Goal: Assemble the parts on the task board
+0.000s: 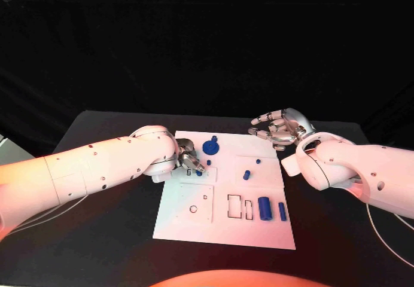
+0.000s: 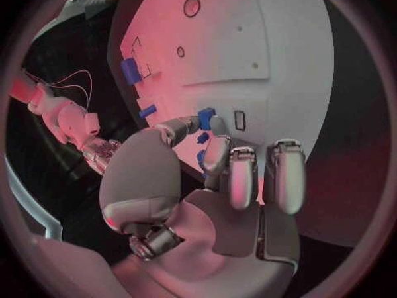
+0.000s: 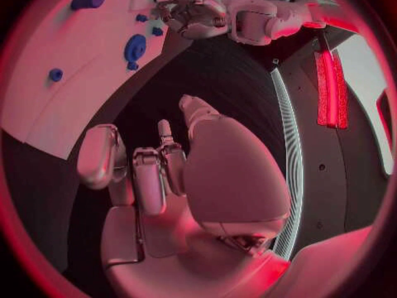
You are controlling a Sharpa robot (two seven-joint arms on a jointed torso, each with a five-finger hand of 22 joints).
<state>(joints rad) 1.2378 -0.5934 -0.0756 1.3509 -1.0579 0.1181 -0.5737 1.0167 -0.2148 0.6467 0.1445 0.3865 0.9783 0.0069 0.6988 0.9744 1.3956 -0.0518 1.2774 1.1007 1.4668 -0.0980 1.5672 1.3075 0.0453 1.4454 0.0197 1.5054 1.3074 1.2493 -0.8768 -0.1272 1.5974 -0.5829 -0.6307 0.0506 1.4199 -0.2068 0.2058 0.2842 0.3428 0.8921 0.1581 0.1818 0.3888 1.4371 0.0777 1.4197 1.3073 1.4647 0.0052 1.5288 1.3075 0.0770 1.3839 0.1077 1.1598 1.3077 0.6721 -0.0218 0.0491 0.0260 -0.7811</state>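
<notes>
The white task board (image 1: 226, 224) lies in the middle of the black table. My left hand (image 1: 189, 160) reaches over its left edge and pinches a small blue part (image 2: 206, 117) between thumb and a fingertip, just beside a narrow slot (image 2: 240, 120). A round blue part with a knob (image 1: 211, 145) stands near the far edge. A small blue peg (image 1: 247, 174) stands mid-board. A blue block (image 1: 265, 208) and a slim blue piece (image 1: 282, 210) sit at the right. My right hand (image 1: 277, 128) hovers off the far right corner, fingers apart, holding nothing; its palm (image 3: 165, 172) is empty.
Rectangular outlines and a small round hole (image 1: 193, 208) mark the board's near half. Black table (image 1: 103, 239) surrounds the board on all sides. A thin cable (image 1: 384, 233) trails under my right arm. From the right wrist, the round part (image 3: 135, 46) and my left hand (image 3: 198, 16) are seen.
</notes>
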